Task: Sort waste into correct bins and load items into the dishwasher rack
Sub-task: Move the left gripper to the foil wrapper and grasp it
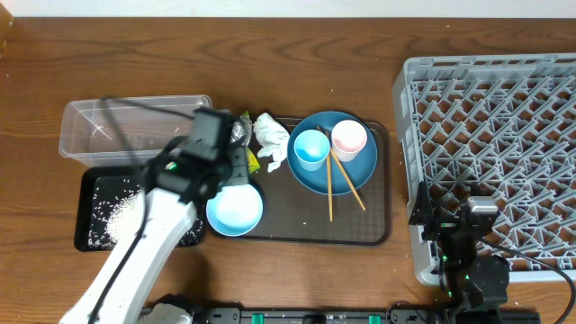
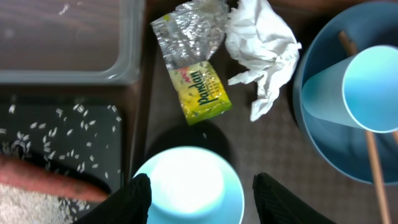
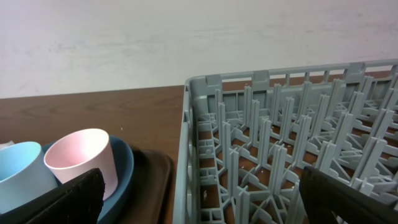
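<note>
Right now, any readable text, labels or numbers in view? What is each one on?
"Pandan": green print on the yellow part of the snack wrapper, left wrist view; the last letters are uncertain.
Small red print just above it on the same wrapper: too blurred to read.
No other text shows in any view.

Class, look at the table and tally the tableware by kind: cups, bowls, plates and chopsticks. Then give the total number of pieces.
Cups: 2, a small light-blue cup and a small pink cup
Bowls: 1, a round light-blue bowl
Plates: 1, a large round dark-blue plate
Chopsticks: 2, thin wooden chopsticks
Total: 6
</note>
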